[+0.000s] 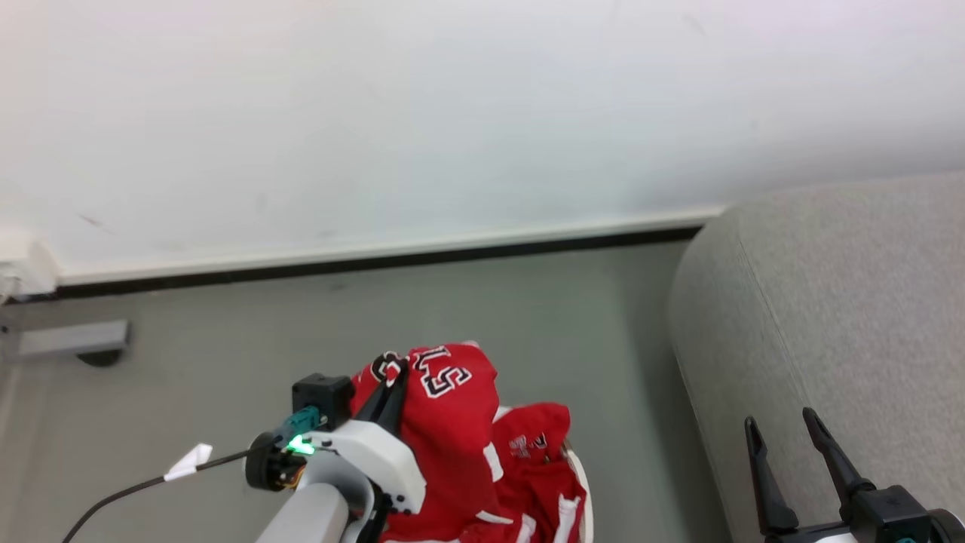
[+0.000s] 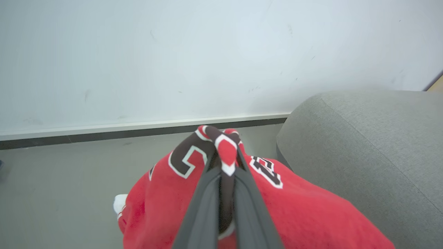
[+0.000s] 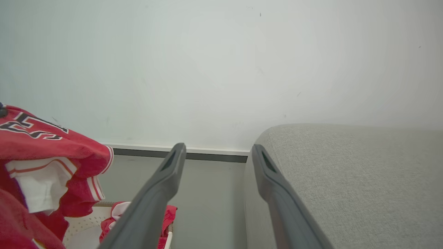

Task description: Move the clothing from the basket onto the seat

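Observation:
A red jersey (image 1: 452, 422) with black-and-white numbers hangs lifted above the basket, pinched in my left gripper (image 1: 393, 386), which is shut on a fold of it (image 2: 225, 152). A second red piece of the clothing (image 1: 539, 467) lies lower, draped over the white basket's rim (image 1: 582, 483); the basket's perforated wall (image 3: 83, 226) also appears in the right wrist view. The grey seat (image 1: 829, 317) stands to the right, its rounded arm (image 2: 363, 145) close beside the jersey. My right gripper (image 1: 784, 422) hovers open and empty over the seat's edge, its fingers (image 3: 162, 180) spread wide.
A white wall with a dark baseboard (image 1: 377, 260) runs behind. Grey floor (image 1: 528, 317) lies between wall, basket and seat. A black cable with a white tag (image 1: 188, 460) trails from my left wrist. A grey fixture (image 1: 71, 339) sits at the far left.

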You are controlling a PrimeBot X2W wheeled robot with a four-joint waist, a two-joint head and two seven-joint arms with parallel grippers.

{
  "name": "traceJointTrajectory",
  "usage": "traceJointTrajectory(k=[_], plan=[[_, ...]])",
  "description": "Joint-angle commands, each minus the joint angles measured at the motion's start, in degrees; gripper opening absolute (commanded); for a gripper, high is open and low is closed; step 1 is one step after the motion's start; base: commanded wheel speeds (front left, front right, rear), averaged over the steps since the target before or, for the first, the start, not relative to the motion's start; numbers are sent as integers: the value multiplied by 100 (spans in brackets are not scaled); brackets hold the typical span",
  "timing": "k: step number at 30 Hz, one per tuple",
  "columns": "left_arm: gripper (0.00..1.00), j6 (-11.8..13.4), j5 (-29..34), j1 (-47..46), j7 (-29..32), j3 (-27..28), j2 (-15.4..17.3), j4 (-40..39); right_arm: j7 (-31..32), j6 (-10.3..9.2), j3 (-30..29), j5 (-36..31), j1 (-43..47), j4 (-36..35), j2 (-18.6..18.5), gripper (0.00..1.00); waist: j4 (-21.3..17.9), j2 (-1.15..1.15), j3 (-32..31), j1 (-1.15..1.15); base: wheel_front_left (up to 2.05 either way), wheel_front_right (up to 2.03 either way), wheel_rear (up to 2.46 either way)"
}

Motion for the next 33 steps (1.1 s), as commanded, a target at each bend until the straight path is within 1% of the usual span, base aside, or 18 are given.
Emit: traceJointTrajectory(k=[1, 5, 10, 14, 16, 19, 25, 29, 33], plan=[[0, 38, -36, 104, -16, -11, 16, -163, -2, -2, 4, -29, 77, 11, -12, 100, 277, 0, -376, 2, 0, 0, 0], [0, 151, -85, 188, 41, -20, 17, -828, -2, -2, 47, 2, 167, -30, -13, 100, 308, 0, -462, 2, 0, 0, 0], [0, 251, -142, 293, 283, -16, 73, -1690, -2, -2, 209, -105, 187, -176, -12, 100, 325, 0, -520, 2, 0, 0, 0], [0, 358, -154, 423, 535, -28, 149, -2300, -2, -2, 379, -218, 129, -407, -11, 100, 302, 0, -535, 2, 0, 0, 0], [0, 433, -155, 497, 635, -33, 182, -2534, -2, -2, 561, -179, 55, -581, -19, 100, 281, 0, -531, 2, 0, 0, 0], [0, 504, -159, 590, 764, -51, 221, -2794, -2, -2, 1021, -124, -7, -834, -135, 100, 242, 0, -526, 2, 0, 0, 0], [0, 562, -174, 701, 913, -118, 250, -3081, -2, -2, 2124, -39, -191, -1178, -460, 100, 203, 0, -519, 2, 0, 0, 0], [0, 581, -159, 708, 974, -168, 268, -3163, -2, -2, 2641, 35, -346, -1327, -565, 100, 211, 0, -502, 2, 0, 0, 0], [0, 587, -140, 683, 1026, -227, 268, -3206, -1, -3, 3129, 83, -599, -1347, -566, 100, 219, 0, -490, 2, 0, 0, 0]])
